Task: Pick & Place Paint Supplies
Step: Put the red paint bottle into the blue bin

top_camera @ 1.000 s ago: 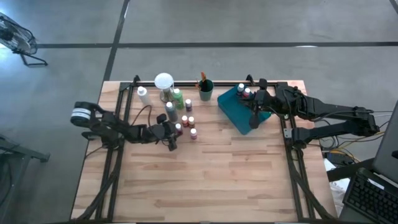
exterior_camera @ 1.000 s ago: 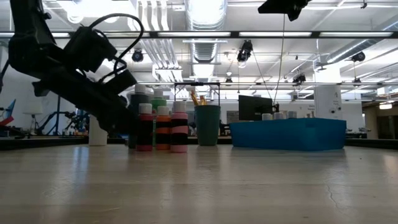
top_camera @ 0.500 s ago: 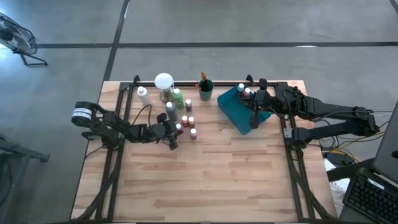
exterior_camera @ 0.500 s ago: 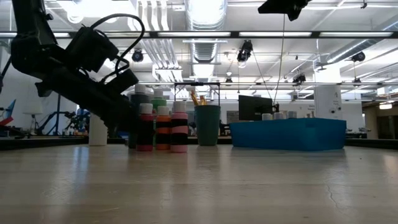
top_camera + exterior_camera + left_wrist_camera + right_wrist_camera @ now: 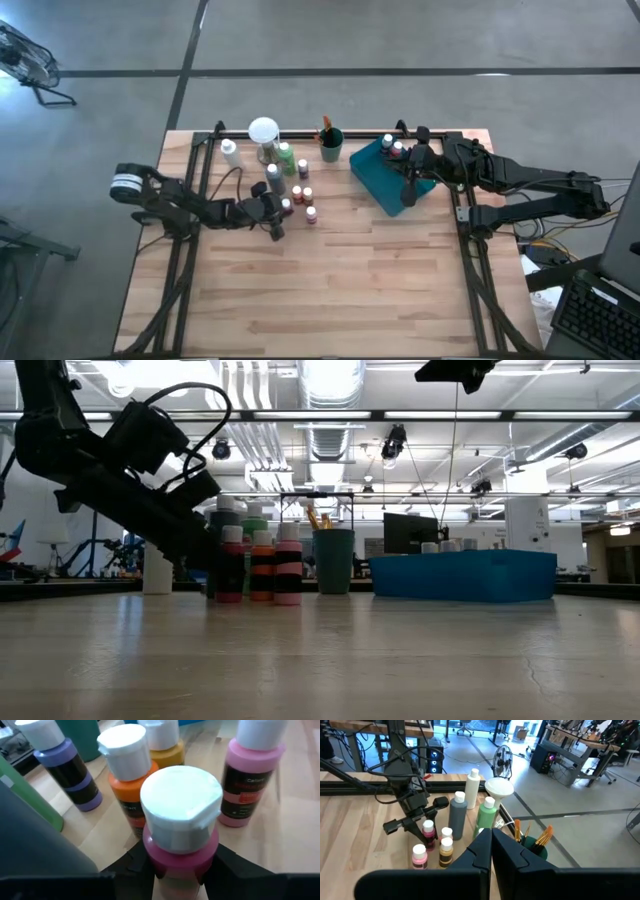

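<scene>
The left gripper [image 5: 180, 870] sat low at the near left edge of the bottle cluster, its two dark fingers [image 5: 137, 865] set narrowly at either side of a magenta bottle [image 5: 181, 835] and touching or nearly touching its body; whether the grip was firm could not be told. In the high view the same gripper [image 5: 278, 215] lay just left of the small bottles. Directly beyond the magenta bottle stood an orange bottle [image 5: 129, 780], with a yellow bottle [image 5: 164, 745] behind it, a pink bottle [image 5: 248, 775] to one side and a purple bottle [image 5: 67, 767] to the other, all upright and white-capped. A tall grey bottle [image 5: 457, 815], a tall green bottle [image 5: 486, 817] and a white bottle [image 5: 472, 787] crowded the far side.

The right gripper [image 5: 491, 845], fingers pressed together, hung over the teal tray [image 5: 385, 180], where two bottle caps [image 5: 392, 146] showed. A dark cup [image 5: 331, 146] of brushes [image 5: 532, 832] stood between tray and cluster.

Compared with a second earlier, the left fingers had drawn closer together, and the arm's rear end had shifted slightly; the bottles had not moved.

Count: five small bottles in the left wrist view, three tall bottles, one cup, one tray.
</scene>
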Available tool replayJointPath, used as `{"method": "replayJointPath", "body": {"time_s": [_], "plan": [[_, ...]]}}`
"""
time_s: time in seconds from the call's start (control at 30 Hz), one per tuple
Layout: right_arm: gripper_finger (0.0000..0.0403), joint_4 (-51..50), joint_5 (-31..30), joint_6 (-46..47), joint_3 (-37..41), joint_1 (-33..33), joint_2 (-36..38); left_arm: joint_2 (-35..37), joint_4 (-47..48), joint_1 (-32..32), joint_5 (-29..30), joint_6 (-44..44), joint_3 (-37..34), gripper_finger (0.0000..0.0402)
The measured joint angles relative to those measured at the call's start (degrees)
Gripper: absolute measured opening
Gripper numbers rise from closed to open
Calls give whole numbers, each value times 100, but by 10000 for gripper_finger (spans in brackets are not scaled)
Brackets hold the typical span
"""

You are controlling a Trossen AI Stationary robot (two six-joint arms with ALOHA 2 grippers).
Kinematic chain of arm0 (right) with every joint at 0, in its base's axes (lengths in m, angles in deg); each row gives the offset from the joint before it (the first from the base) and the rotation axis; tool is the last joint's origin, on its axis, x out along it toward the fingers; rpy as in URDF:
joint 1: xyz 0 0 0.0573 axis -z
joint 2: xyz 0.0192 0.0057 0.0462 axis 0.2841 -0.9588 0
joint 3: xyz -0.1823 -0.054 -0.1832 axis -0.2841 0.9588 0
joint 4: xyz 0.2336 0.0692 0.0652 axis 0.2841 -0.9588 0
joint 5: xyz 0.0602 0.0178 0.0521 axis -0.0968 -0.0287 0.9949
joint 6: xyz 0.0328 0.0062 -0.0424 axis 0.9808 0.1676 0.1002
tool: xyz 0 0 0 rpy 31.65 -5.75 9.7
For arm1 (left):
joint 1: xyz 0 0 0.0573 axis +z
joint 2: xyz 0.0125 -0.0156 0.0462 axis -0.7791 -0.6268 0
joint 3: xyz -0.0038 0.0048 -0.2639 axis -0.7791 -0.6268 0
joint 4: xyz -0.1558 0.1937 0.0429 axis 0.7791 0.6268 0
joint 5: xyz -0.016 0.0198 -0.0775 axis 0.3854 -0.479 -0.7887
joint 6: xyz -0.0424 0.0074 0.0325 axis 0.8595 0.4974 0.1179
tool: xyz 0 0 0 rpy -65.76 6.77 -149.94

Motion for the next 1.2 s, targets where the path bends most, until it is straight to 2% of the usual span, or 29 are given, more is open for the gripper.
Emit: {"method": "replayJointPath", "body": {"time_s": [0.17,0.33,0.43,0.5,0.6,0.77,0.97,1.2], "plan": [[8,3,5,73,0,0,-1,679,945,-11,-187,123,235,126],[11,85,289,71,-2,0,-123,1478,2841,-37,-275,121,936,124],[26,174,381,168,-50,-2,-299,1820,3965,-59,-275,45,1503,124],[45,169,381,192,-106,-2,-444,1972,4331,-82,-271,-40,1836,124],[80,156,502,209,-237,0,-669,2067,4231,-149,-271,-246,2165,124],[128,66,1214,211,-577,-13,-983,1734,4260,-125,-399,-533,2519,124],[155,-870,1317,207,-1274,-149,-1553,936,4359,-74,-901,-923,3328,124],[169,-1054,1321,15,-1689,-360,-2300,206,5890,-65,-903,-1316,4826,124]]}}
